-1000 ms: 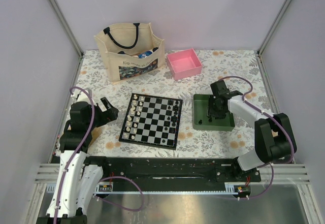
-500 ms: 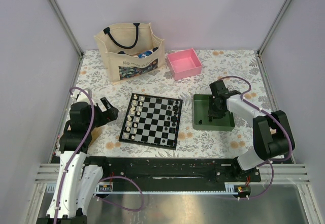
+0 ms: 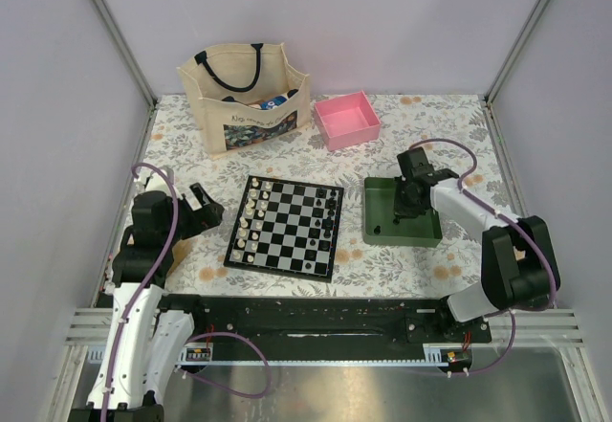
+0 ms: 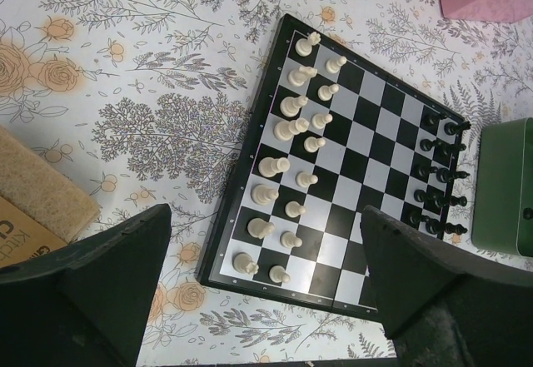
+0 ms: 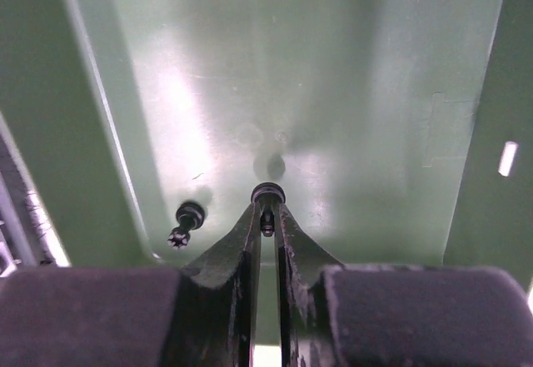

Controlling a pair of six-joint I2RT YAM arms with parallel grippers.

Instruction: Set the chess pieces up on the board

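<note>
The setup looks well past halfway. In the left wrist view the board point(image 4: 371, 134) lies at a slant across the middle of the frame. The cream-white chessmen point(image 4: 291, 126) fill two full rows along its left side. The black chessmen point(image 4: 437, 176) stand in two rows along its right edge, just beside the green tray point(image 5: 350, 92). Those black rows look thinner than the white ones and seem to have gaps. The pieces are too small and too dark against the squares for a sure count.

At least two black pieces are not yet placed, and both are inside the tray. In the right wrist view the right tool point(image 5: 267, 217) is closed on one black chessman point(image 5: 267, 191), pinched between the two fingertips at centre frame. Whether it has left the tray floor or rests on it I cannot tell from this angle. A second black piece point(image 5: 186, 217) stands upright at lower left, close to the tray wall and apart from the tool.

The left tool point(image 3: 203, 207) is spread wide and holds nothing. It sits over the table point(image 3: 449, 135) left of the board.

What is left, by my reading, is to carry the gripped piece to a free square in the black rows, then fetch the one standing in the tray.
</note>
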